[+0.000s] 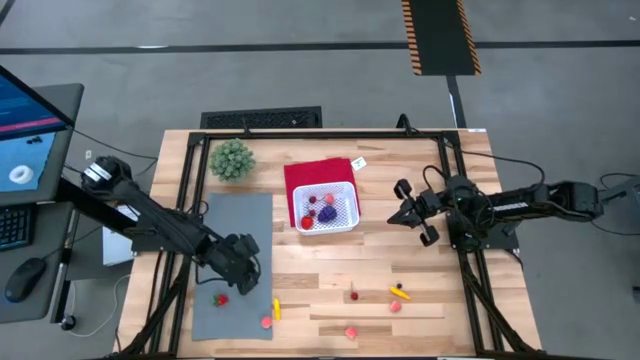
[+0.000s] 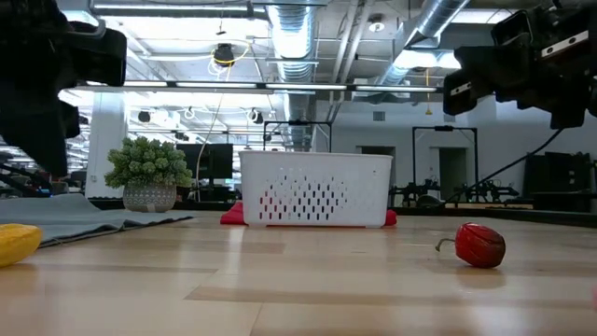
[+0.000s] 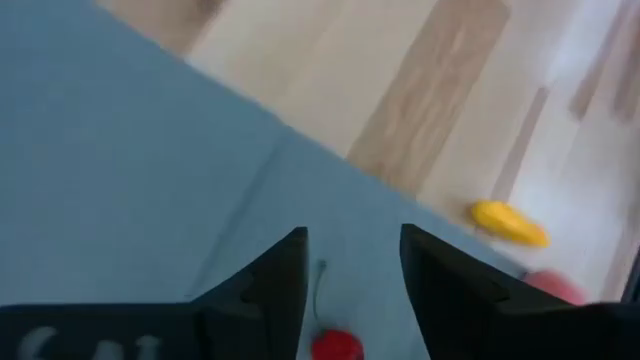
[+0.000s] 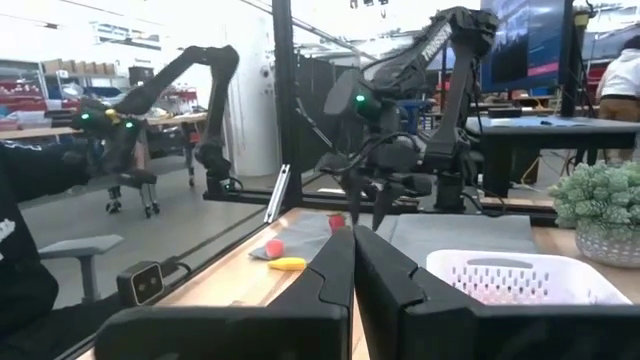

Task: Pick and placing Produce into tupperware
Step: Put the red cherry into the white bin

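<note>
Produce is split between two spots: several red and pink pieces plus a purple one (image 1: 328, 212) are seen inside the tupperware (image 1: 346, 186), which sits on a red cloth (image 1: 300, 176) at upper centre of the high view; the rest is scattered along the lower edge of the table (image 1: 420, 190). A red piece (image 1: 220, 298) and a pink piece (image 1: 266, 321) lie on the grey mat (image 1: 235, 215) at lower left, a yellow piece (image 1: 276, 308) just off the mat's right edge, and more small red, pink and yellow bits at lower centre-right. Left gripper (image 1: 243, 280) is held low over the mat just up-right of the red piece; in its wrist view the fingers (image 3: 275, 285) are spread, with the red piece (image 3: 336, 346) between them and not pinched. Right gripper (image 1: 412, 212) is parked at centre right, beside the tupperware and apart from it, fingers (image 4: 325, 270) pressed together, nothing held. A green plant (image 1: 231, 159) stands at upper left.
</note>
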Motion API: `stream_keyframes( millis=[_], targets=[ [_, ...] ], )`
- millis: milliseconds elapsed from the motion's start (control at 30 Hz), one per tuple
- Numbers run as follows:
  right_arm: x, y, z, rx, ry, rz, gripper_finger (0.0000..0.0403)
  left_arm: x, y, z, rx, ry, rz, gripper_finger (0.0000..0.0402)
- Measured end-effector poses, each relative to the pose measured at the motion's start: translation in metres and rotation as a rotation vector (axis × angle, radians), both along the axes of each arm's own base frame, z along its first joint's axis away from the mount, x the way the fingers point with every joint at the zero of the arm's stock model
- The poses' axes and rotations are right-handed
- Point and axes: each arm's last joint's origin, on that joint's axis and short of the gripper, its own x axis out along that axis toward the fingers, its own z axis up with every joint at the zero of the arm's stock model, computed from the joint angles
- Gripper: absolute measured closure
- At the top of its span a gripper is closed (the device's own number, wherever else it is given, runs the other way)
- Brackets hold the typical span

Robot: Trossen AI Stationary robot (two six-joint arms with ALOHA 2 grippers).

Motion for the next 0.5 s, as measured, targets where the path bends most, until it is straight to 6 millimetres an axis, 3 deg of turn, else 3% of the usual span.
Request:
stream_keyframes(
  millis=[300,500],
  targets=[
    [0.0,0.0,-0.002,0.005,0.017,0.0,0.037,0.022,-0.022,0.0,0.093,0.242,-0.012,0.0279],
    [0.0,0.0,-0.002,0.007,0.024,0.0,0.037,0.033,-0.031,0.001,0.084,0.246,-0.056,0.0303]
  ],
)
